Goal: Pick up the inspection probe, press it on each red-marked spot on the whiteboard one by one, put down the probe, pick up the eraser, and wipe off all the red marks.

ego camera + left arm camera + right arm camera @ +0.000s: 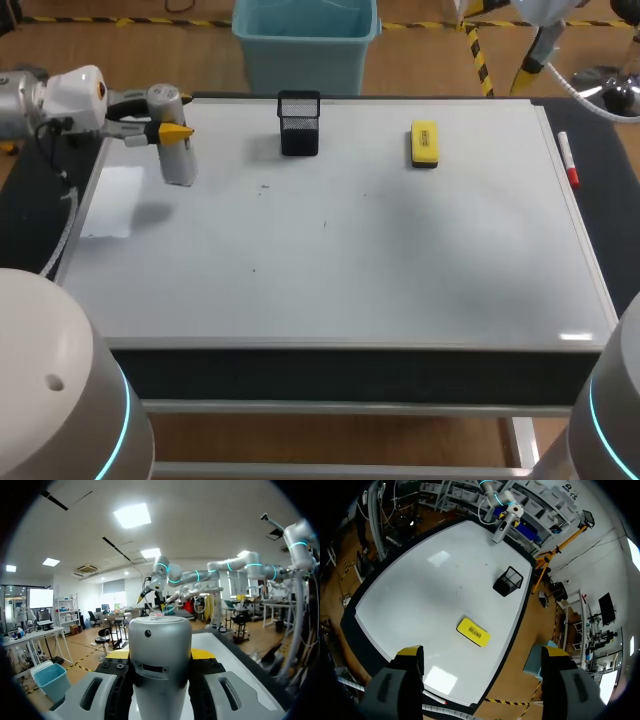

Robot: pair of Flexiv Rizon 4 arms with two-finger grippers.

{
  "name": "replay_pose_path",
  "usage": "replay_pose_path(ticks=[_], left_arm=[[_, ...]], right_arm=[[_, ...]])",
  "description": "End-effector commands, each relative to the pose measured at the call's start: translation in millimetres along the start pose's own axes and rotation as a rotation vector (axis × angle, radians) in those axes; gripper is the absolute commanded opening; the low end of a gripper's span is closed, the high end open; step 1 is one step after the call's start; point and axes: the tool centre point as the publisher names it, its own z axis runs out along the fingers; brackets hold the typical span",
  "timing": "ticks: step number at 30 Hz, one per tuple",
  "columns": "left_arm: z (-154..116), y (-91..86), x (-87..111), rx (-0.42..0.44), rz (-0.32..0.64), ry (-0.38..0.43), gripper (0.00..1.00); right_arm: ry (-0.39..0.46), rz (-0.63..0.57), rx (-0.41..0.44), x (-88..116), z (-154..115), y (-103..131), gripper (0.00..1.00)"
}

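The left gripper (176, 132) is at upper left of the head view, fingers pinching a grey cylindrical probe (178, 165) from both sides. The probe hangs roughly upright over the far left corner of the large white whiteboard (400, 260) and appears clear of the surface. The yellow block eraser (424, 143) lies at upper centre-right, with the black mesh pen holder (299, 124) to its left. Small dark specks (324, 224) mark the board; colour indeterminate. The right gripper (482, 655) is high above the board, fingers spread wide and empty.
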Motion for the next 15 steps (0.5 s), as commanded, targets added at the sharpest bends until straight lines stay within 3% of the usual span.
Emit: replay_pose_path(ticks=[1,8,15], left_arm=[[18,-22.0,-15.0,-0.039,-0.027,0.026,0.0],[51,-52.9,-35.0,-0.022,-0.004,0.071,0.0],[92,-71.9,-52.3,-0.016,0.002,0.123,0.0]], right_arm=[[0.004,-0.002,0.003,0,-1,0,1.0],[0.004,-0.002,0.003,0,-1,0,1.0],[0.004,-0.002,0.003,0,-1,0,1.0]])
